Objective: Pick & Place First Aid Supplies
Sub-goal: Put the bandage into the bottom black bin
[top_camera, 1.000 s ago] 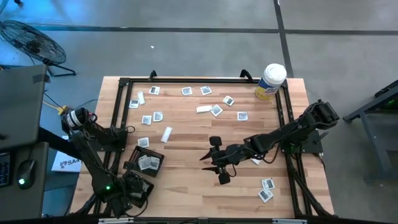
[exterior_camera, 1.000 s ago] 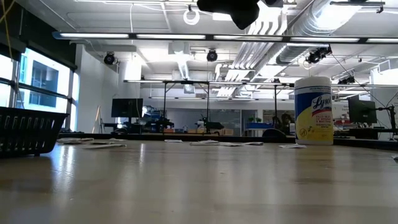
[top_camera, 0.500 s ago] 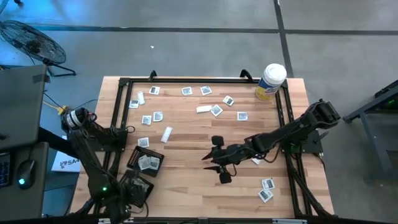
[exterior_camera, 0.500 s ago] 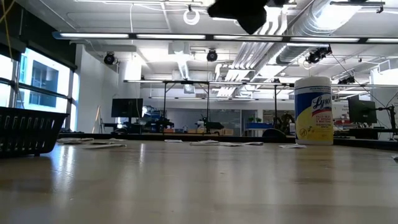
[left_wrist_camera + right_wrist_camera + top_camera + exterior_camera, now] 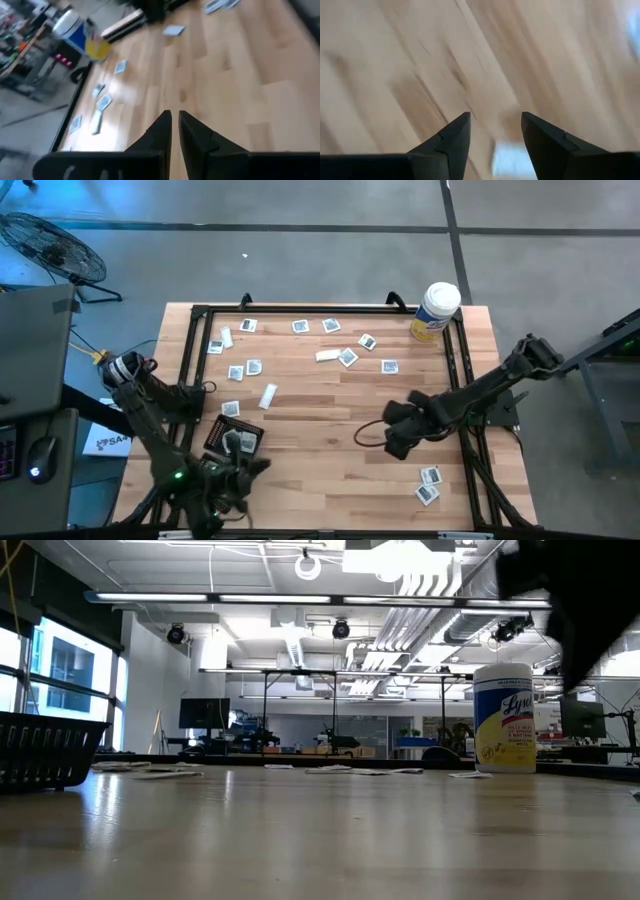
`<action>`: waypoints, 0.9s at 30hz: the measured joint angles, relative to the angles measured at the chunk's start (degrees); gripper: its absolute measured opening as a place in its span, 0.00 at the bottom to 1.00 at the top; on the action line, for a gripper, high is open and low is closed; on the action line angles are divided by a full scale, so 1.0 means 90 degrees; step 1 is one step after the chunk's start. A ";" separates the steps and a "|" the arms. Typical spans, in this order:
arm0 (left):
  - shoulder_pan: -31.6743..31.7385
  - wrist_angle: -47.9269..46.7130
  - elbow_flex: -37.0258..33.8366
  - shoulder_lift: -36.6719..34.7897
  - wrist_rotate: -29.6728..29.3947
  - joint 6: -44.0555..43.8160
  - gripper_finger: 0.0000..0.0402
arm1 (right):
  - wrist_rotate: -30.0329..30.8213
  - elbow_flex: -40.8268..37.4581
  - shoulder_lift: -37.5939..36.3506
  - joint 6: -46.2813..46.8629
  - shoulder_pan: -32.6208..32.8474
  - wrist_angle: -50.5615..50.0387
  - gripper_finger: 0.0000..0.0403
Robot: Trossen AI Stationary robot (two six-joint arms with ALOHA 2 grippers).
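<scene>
The first aid supplies (image 5: 347, 357) lie scattered over the far half of the desk (image 5: 320, 480), a few more in the black mesh tray (image 5: 234, 440) and two near my right arm's base side (image 5: 429, 485). My right wrist view is blurred — only a pale patch shows between my fingers. My right end effector (image 5: 392, 442) hangs over the bare middle-right boards, jaws spread, empty. My left end effector (image 5: 172, 132) sits at the near left corner — fingers nearly together, gripping nothing, pointing toward the white canister (image 5: 436, 310).
</scene>
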 joint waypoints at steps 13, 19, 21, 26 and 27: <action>0.1224 0.0899 -0.0766 0.0002 0.1741 -0.0003 0.08 | -0.1020 -0.1572 0.0016 0.1644 -0.0034 0.0681 0.42; 0.1317 0.0920 -0.0771 0.0002 0.1824 -0.0002 0.08 | -0.1099 -0.1695 0.0227 0.1624 0.0045 0.1148 0.42; 0.1304 0.0920 -0.0771 0.0002 0.1824 -0.0004 0.08 | -0.1127 -0.1637 0.0399 0.1614 0.0086 0.1172 0.42; 0.1298 0.0941 -0.0771 0.0002 0.1873 -0.0005 0.08 | -0.1291 -0.1579 0.0854 0.1478 0.0117 0.1209 0.42; 0.1298 0.0968 -0.0771 0.0002 0.1876 -0.0005 0.08 | -0.1342 -0.1579 0.0915 0.1478 0.0111 0.1207 0.41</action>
